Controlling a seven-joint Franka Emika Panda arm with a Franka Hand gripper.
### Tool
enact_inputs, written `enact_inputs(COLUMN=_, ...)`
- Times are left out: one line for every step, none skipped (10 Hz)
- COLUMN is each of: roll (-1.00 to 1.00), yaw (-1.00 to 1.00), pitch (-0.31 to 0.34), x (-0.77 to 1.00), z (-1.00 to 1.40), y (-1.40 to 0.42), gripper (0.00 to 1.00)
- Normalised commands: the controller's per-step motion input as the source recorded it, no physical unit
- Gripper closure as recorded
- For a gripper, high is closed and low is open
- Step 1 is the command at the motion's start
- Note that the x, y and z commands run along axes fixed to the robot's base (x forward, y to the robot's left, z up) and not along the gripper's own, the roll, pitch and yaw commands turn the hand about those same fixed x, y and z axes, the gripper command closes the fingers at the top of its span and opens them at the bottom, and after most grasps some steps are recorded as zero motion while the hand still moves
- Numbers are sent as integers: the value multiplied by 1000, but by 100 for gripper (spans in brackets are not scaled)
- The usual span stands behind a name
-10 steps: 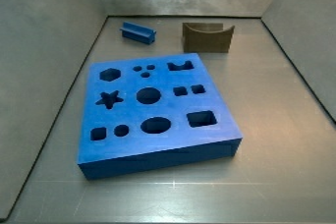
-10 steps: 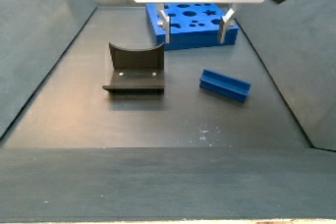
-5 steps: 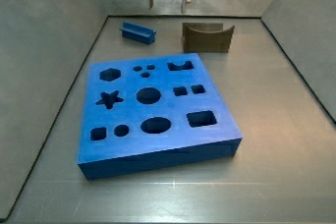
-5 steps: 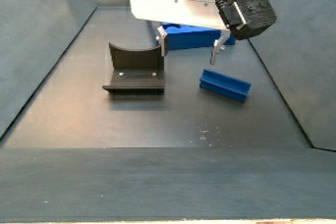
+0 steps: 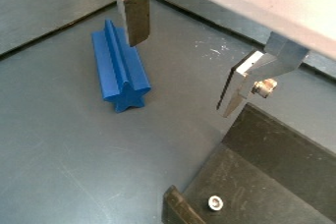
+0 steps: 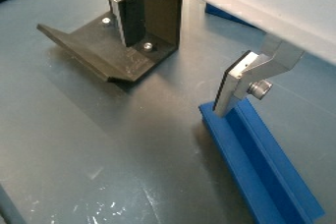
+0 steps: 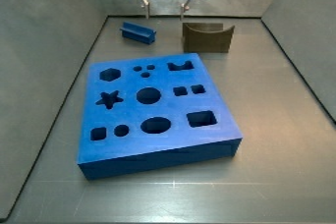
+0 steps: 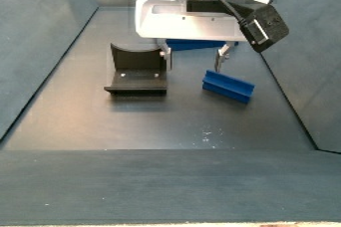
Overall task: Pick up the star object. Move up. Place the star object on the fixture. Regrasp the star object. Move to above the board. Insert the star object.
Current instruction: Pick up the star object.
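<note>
The star object (image 7: 138, 32) is a small blue peg lying flat on the floor at the back; it also shows in both wrist views (image 5: 121, 69) (image 6: 262, 164) and in a side view (image 8: 229, 87). The fixture (image 7: 207, 36) (image 8: 136, 70) (image 6: 112, 41) stands a short way beside it. My gripper (image 8: 194, 60) (image 7: 164, 7) hangs low over the floor between the two. It is open (image 5: 184, 56) (image 6: 182, 56) with nothing between its fingers; one finger (image 5: 132, 17) is close to the peg's side. The board (image 7: 160, 110) lies nearer the front.
Grey walls close in the floor on both sides and at the back, near the peg and the fixture. A bare strip of floor (image 8: 173, 131) lies in front of the fixture and the peg.
The gripper has come down over the floor between the fixture and the star object. The peg, fixture and board have not moved.
</note>
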Motion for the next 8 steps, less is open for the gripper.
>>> enact_inputs(roll=-160, yaw=146, pitch=0, x=-94, z=-3, y=0, gripper=0)
enact_inputs(roll=-57, yaw=246, pitch=-140, x=-451, z=11, y=-66, gripper=0)
enact_inputs(roll=0, yaw=29, pitch=-206, x=-294, z=291, y=0, gripper=0)
enact_inputs(roll=40, yaw=120, pitch=-277, x=-337, z=420, y=-17, gripper=0)
enact_inputs(roll=0, yaw=549, pitch=-283, x=-380, z=223, y=-14, gripper=0)
enact_inputs(roll=0, yaw=1000, pitch=-163, x=-86, z=3, y=-71, gripper=0)
enact_inputs(roll=-14, yaw=1000, pitch=-114, x=-46, z=0, y=-6, gripper=0)
enact_inputs(roll=0, yaw=1000, pitch=-117, x=-34, z=0, y=-3, gripper=0)
